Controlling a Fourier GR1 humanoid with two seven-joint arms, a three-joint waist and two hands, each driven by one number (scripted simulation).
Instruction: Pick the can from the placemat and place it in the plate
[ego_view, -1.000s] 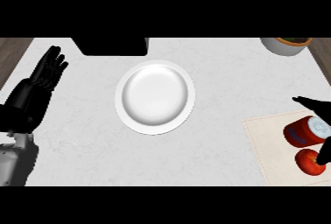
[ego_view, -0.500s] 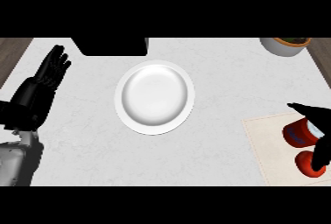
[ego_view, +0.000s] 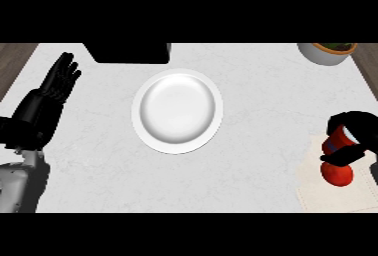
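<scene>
L hand (ego_view: 57, 89) open, resting far left | plate (ego_view: 177, 111) mid counter, bare | R hand (ego_view: 353, 141) curled round can (ego_view: 341, 144) on placemat (ego_view: 336, 192), far right | risk: can tips on lift, bumps red obj (ego_view: 337, 174) just below

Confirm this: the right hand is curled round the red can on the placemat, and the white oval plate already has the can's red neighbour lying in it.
Wrong on the plate. In the head view the white oval plate holds nothing; the round red object lies on the beige placemat beside the red can. The right hand is indeed curled round that can.
</scene>
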